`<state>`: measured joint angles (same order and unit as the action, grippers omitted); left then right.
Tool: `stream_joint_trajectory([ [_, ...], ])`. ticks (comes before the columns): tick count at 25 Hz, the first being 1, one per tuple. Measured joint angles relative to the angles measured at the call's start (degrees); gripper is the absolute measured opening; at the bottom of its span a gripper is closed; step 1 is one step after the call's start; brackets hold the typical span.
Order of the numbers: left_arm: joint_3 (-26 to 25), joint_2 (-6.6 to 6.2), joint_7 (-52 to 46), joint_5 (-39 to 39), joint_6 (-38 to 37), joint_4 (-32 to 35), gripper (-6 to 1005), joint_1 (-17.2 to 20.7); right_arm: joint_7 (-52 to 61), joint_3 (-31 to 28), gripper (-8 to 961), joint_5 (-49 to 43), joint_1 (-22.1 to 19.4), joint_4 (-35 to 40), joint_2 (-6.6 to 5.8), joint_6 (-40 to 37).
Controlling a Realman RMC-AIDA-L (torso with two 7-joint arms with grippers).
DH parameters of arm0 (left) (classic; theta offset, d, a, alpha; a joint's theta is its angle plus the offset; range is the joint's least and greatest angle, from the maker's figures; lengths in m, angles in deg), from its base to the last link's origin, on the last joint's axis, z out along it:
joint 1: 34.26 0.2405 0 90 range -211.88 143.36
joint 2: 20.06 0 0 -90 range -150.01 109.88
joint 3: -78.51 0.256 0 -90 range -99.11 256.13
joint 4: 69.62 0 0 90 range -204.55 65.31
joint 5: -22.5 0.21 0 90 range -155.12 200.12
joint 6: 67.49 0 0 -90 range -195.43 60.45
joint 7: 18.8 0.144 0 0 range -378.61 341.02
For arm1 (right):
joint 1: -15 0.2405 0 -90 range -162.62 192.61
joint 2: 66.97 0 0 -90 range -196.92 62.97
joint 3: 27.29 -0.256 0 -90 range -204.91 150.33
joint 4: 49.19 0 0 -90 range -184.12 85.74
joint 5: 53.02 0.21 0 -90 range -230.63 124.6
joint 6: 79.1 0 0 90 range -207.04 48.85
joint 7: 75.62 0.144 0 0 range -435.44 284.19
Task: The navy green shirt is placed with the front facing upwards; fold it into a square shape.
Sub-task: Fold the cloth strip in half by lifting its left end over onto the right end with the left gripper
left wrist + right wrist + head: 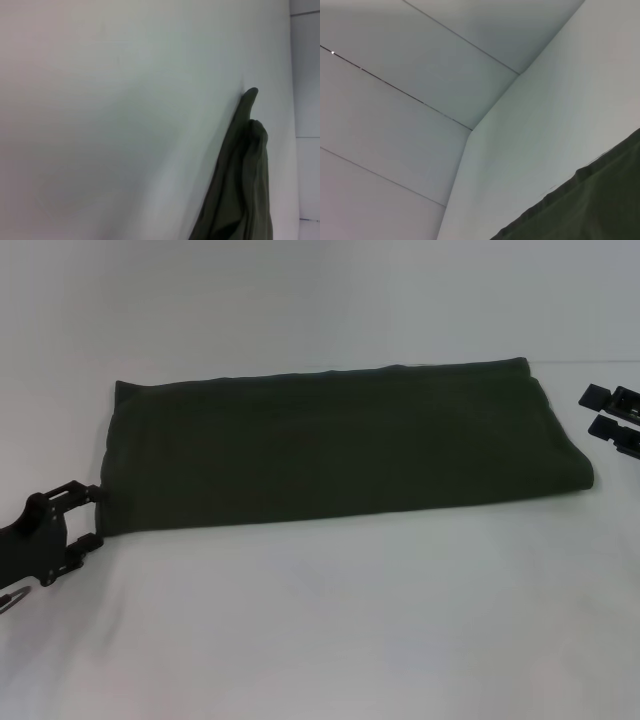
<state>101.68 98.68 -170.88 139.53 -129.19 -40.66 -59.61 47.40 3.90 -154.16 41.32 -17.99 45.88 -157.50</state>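
A: Where's the shirt [340,445]?
B: Flat on the white tabletop [330,620], folded into a long band, plain dark green side up. No lettering showing.

A: Left claw [92,514]?
B: At the shirt's near left corner. Fingers spread, one tip at the left edge, the other just by the corner. Can't tell if any cloth sits between them. The left wrist view only shows a bunched shirt edge [245,180] on the tabletop.

A: Right claw [608,418]?
B: Just off the shirt's right end, apart from the cloth. Fingers parted, holding nothing. The right wrist view catches the shirt's edge [590,210].
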Motion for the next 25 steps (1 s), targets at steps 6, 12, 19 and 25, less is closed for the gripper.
stream_joint_trajectory([
  [6, -0.39, -0.09, -0.03, -0.20, -2.14, 0.30, 704, 0.30, 0.05, -0.08, 737, 0.04, 0.09, 0.00, 0.00, 0.00],
  [12, -0.26, -0.05, -0.28, 0.07, -2.61, 0.30, 704, 0.52, 0.10, -0.08, 737, 0.07, 0.35, 0.00, 0.00, 0.00],
  [19, 0.16, -0.01, -0.32, 0.17, -3.10, -0.32, 703, 0.12, 0.11, -0.08, 737, 0.02, 0.26, 0.00, 0.00, 0.32],
  [25, 0.64, 0.00, -0.47, 0.22, -1.34, -1.07, 702, -0.87, -0.04, -0.08, 737, 0.07, 0.01, -0.14, 0.00, 0.65],
])
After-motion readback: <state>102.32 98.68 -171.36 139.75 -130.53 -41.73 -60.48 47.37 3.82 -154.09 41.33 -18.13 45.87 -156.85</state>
